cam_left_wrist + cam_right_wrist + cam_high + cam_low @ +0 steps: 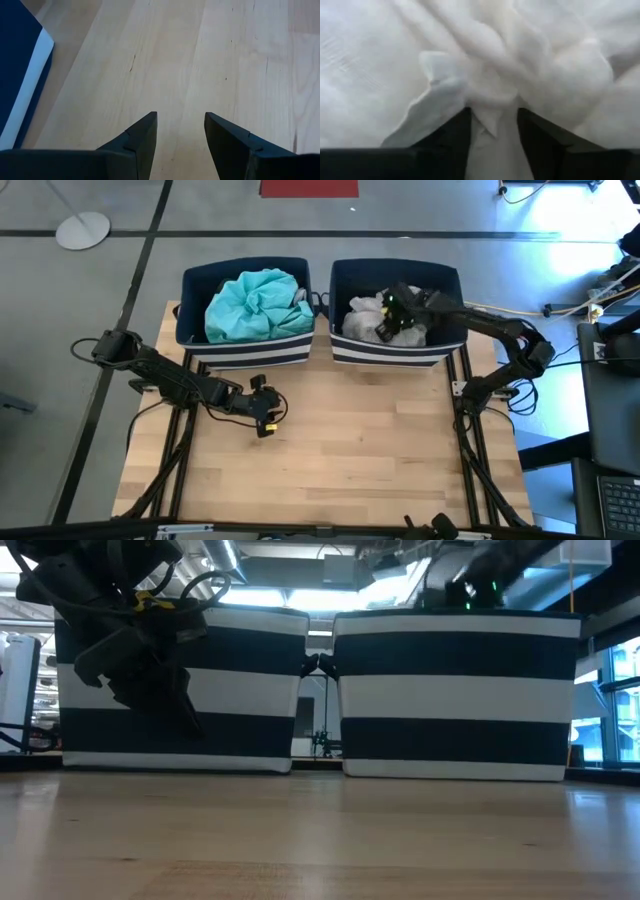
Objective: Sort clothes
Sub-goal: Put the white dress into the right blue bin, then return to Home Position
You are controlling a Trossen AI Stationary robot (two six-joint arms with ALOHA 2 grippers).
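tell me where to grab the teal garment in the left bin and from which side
Grip the teal garment at one of the raised creases near the top of its crumpled mound, coming straight down from above. It is heaped below the rim of the left bin, whose walls block any sideways approach, and the folds give the fingers something to pinch.

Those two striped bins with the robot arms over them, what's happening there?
The robot is sorting clothes. The right gripper is down in the right bin, fingers parted around a fold of white garment. The left bin holds a teal garment. The left gripper hangs open over the bare table.
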